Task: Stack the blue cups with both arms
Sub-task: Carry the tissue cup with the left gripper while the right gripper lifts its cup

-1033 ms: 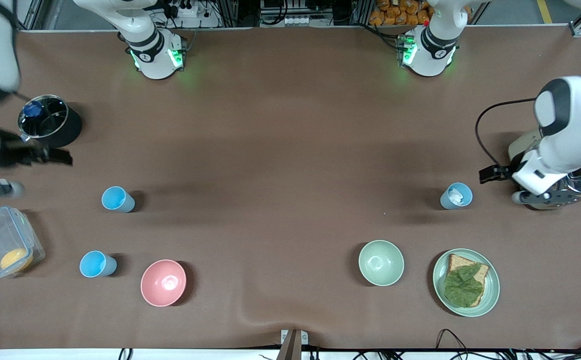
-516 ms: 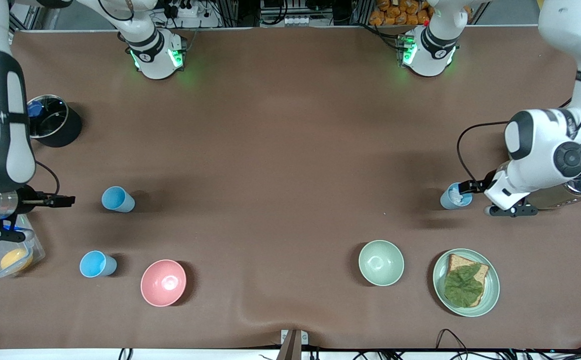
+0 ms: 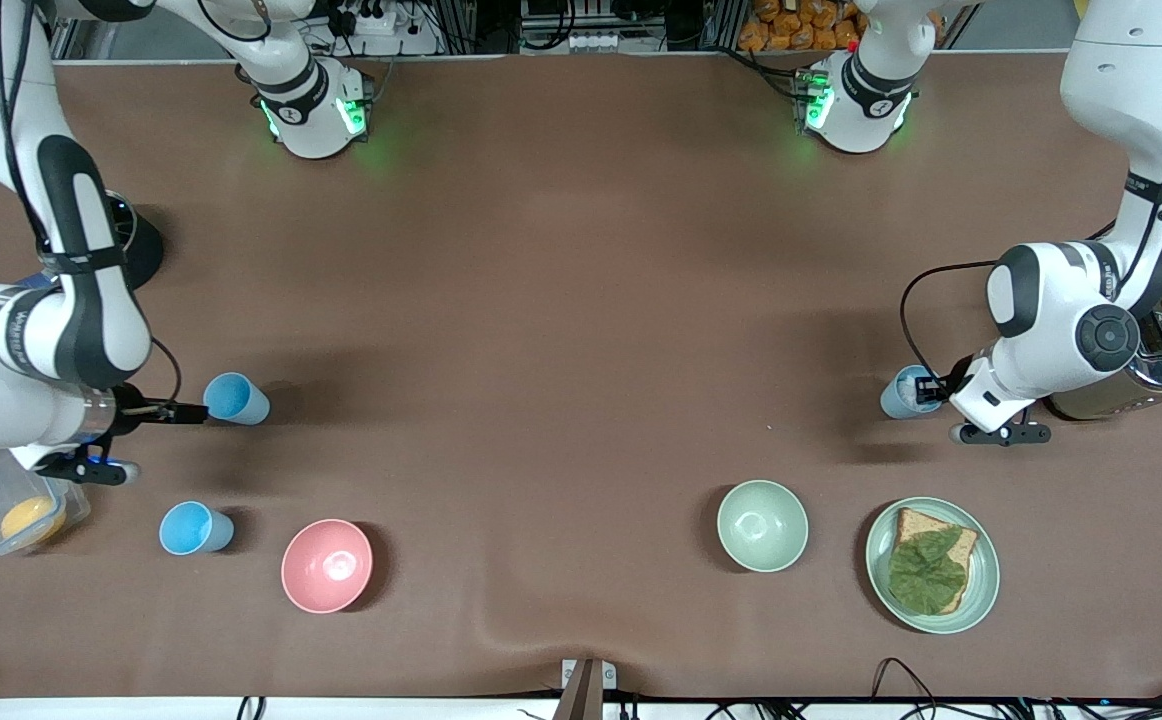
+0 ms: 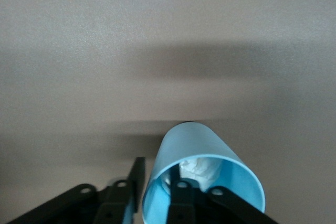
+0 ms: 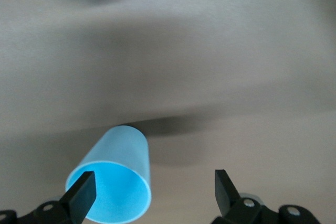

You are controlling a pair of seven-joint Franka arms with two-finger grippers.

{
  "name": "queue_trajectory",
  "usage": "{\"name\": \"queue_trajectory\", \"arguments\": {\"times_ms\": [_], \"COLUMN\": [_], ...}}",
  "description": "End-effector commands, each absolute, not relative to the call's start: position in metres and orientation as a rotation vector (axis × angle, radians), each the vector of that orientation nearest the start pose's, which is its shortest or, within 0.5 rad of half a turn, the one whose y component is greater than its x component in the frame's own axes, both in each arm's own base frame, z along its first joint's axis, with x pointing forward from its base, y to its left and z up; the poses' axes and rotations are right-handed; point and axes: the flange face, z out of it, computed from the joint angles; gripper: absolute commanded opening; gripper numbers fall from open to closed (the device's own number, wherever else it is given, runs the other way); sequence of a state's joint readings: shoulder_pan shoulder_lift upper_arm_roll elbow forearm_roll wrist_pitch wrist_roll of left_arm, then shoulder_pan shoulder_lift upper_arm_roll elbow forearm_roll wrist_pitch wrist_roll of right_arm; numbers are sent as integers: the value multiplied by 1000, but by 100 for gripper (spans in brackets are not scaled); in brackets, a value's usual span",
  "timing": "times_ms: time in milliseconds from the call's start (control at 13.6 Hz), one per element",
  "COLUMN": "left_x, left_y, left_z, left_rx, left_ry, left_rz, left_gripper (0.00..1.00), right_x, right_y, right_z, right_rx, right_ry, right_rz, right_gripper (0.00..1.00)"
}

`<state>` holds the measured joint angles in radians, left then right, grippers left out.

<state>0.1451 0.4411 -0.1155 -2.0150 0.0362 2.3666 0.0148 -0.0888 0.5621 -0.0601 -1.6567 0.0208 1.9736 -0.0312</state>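
Overhead, the right gripper [image 3: 186, 411] reaches one blue cup [image 3: 235, 398]; the left gripper [image 3: 931, 385] meets the paper-stuffed cup [image 3: 903, 393]. A third cup [image 3: 194, 528] stands beside the pink bowl [image 3: 327, 565].

Left wrist: one finger [image 4: 181, 203] inside the stuffed cup's [image 4: 202, 174] rim, one outside, parted.

Right wrist: fingers [image 5: 82, 192] spread wide, the cup [image 5: 116, 174] not gripped.

A robotics lab is indicated by two bolted arm bases [image 3: 316, 105], a brown-covered counter [image 3: 581, 300] and cabling [image 3: 381, 20].
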Motion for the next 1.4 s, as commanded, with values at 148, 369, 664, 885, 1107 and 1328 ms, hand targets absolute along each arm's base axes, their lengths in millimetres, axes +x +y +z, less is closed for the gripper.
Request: {"name": "queue_trajectory", "arguments": {"times_ms": [148,369,664,885,1107,1328], "left_x": [602,605,575,535,492,465], "left_y": [-8,-101,-256,-362,-430,-470], "left_z": [254,308,312,313,293,263], "left_rx": [-3173,-3208,-3329,-3341,-3330,-3338], "left_ry": [87,307,265,174,131,-17], "left_rz": [64,-21,68,115,154,98], "left_gripper": [0,0,0,0,0,2], "right_x": [622,614,627,633,632,629], "right_y": [-95,-96,-73,-41,-22,-17], "right_z": [230,222,236,247,271,291], "right_rx": [-3089,-3098,-3099,-3109,-3110,-3107], "right_ry": [226,179,114,33,-11,-27], "right_rz": [388,336,232,185,167,181], "right_gripper": [100,42,0,0,0,0]}}
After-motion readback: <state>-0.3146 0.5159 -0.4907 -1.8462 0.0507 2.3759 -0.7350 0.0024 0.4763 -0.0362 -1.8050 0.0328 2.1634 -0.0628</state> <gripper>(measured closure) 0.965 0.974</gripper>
